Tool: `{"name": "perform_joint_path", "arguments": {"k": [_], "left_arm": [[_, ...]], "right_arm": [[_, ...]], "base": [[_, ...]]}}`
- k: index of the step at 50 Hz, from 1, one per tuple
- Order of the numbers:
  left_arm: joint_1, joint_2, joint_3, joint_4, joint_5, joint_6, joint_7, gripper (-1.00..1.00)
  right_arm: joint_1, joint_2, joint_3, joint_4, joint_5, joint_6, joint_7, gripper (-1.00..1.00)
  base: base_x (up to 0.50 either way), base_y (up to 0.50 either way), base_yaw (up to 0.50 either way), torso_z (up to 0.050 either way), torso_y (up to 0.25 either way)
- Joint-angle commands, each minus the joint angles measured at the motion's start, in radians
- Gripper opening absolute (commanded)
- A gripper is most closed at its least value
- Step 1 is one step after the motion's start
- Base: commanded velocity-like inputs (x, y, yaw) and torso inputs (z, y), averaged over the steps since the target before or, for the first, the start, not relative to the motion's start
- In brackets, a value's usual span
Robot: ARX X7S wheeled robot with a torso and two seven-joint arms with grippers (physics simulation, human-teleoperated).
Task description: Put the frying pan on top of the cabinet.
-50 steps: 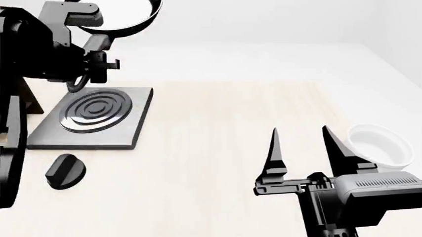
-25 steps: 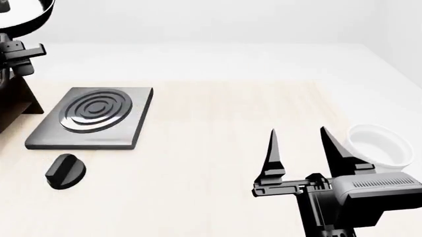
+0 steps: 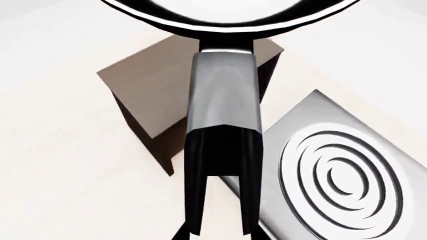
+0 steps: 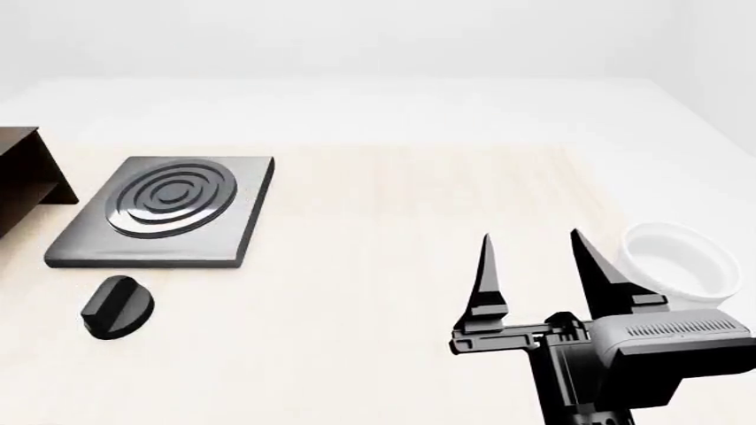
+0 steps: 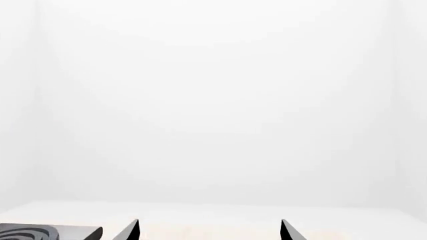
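Your left gripper [image 3: 220, 220] clamps the frying pan [image 3: 223, 100] handle, suspending it above the cabinet [image 3: 157, 95] for placement; right gripper [image 4: 532, 257] idles, jaws spread

Head camera downward, left wrist camera close, right one facing the wall

A pale wooden table [image 4: 390, 221] carries everything. At its far left stands the dark brown cabinet [image 4: 24, 177], just beside it the grey burner plate [image 4: 165, 212] with raised rings. A black knob [image 4: 116, 306] lies nearer. A white bowl [image 4: 675, 262] sits far right.
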Motion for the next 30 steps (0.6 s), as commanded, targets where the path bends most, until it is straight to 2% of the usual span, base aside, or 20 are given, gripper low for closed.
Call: {"name": "perform_joint_path", "arguments": {"k": [1, 8, 18, 30], "left_arm": [[-0.019, -0.023, -0.039, 0.001, 0.006, 0.039, -0.072, -1.0], [-0.008, -0.044, -0.061, 0.001, 0.007, 0.047, -0.128, -1.0], [-0.011, -0.062, -0.09, 0.001, 0.003, 0.071, -0.173, -1.0], [-0.008, -0.052, -0.089, 0.001, 0.009, 0.08, -0.163, -1.0]], "right_arm": [[0.003, 0.003, -0.005, -0.001, 0.001, 0.003, 0.004, 1.0], [0.006, 0.006, -0.003, -0.004, 0.004, 0.006, 0.008, 1.0], [0.003, 0.007, -0.009, -0.002, 0.003, 0.001, 0.009, 1.0], [0.004, 0.009, -0.012, 0.002, 0.004, -0.003, 0.012, 1.0]], "base": [[0.0, 0.0, 0.0, 0.0, 0.01], [0.0, 0.0, 0.0, 0.0, -0.017], [0.0, 0.0, 0.0, 0.0, -0.25], [0.0, 0.0, 0.0, 0.0, 0.0]]}}
